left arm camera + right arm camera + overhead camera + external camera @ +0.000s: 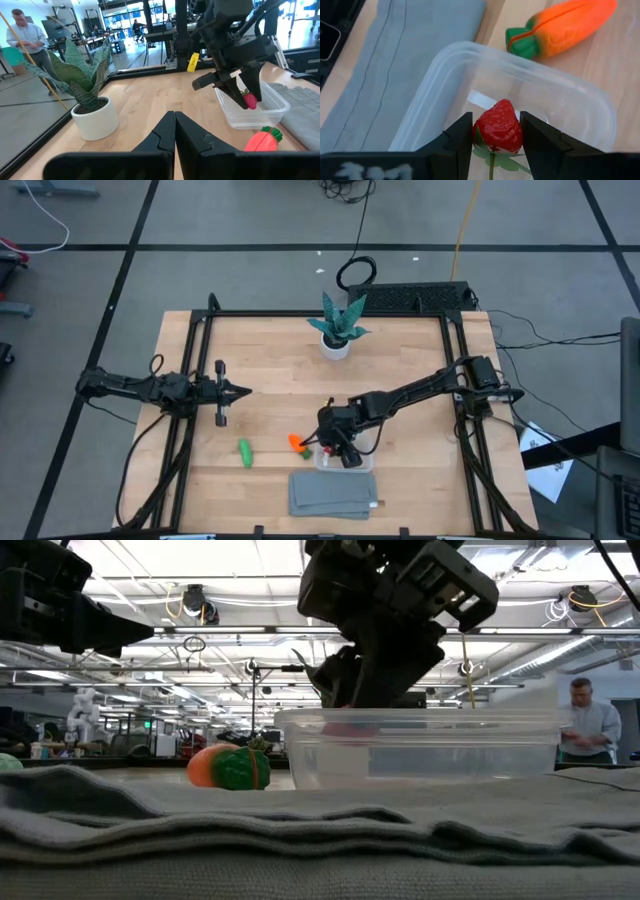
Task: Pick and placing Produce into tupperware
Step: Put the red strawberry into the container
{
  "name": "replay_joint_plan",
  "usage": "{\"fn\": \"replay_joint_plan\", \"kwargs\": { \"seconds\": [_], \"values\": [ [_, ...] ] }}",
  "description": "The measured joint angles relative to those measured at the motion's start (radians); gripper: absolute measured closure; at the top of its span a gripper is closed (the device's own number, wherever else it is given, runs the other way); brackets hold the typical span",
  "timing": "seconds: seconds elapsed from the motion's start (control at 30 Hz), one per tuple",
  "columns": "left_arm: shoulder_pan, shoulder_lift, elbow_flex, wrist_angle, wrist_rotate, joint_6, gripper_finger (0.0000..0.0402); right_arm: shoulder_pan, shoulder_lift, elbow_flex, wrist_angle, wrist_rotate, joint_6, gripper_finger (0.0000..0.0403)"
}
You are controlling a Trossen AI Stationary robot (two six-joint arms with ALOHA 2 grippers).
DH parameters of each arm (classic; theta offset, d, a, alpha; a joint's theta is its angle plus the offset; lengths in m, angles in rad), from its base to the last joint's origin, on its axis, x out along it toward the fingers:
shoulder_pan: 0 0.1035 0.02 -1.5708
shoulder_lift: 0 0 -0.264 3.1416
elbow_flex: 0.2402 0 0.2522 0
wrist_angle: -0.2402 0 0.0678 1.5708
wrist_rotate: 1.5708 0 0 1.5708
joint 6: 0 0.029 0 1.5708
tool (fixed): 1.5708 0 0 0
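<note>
The right gripper (496, 132) is clenched on a toy strawberry (498, 127), one dark finger pressed against each side of the red fruit, whose green leaves and stem point back toward the wrist. The gripper hangs just above the open clear plastic box (580, 100), with the strawberry over the box's inside and near its rim; whether the berry touches the bottom cannot be told. In the left wrist view the same strawberry (250, 101) shows between the fingertips over the box (274, 107).

Just beside the box, on the side away from the right arm's base, lies the orange toy carrot (565, 25) with its green top, resting on the wooden table (270, 410) and close to the box wall. Farther out in that direction the green toy vegetable (245, 452) lies alone on the wood. A folded grey cloth (333, 493) lies flat just beside the box, toward the front edge of the table.

Well apart, the left gripper (243, 391) waits above the table's left side with its fingers pressed together, holding nothing. A potted plant (338, 328) in a white pot stands near the table's far edge.
</note>
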Motion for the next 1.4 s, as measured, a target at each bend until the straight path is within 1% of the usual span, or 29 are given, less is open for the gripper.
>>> {"fn": "replay_joint_plan", "kwargs": {
  "seconds": [0.17, 0.47, 0.93, 1.4],
  "values": [
    [0.0, 0.0, 0.0, 0.0, 0.0, -0.001, 0.0392, 0.0, 0.0, -0.002, -0.002, 0.0, 0.009, 0.0268],
    [0.0, 0.0, 0.0, -0.001, 0.001, -0.018, 0.0392, 0.0, 0.0, -0.072, 0.096, 0.005, 0.04, 0.0268],
    [0.0, 0.0, 0.0, -0.001, 0.001, -0.021, 0.0392, 0.002, 0.0, -0.099, 0.101, 0.012, 0.011, 0.0266],
    [0.0, 0.0, 0.0, -0.001, 0.001, -0.021, 0.0392, 0.002, 0.0, -0.099, 0.13, 0.005, 0.062, 0.0222]
  ]
}}
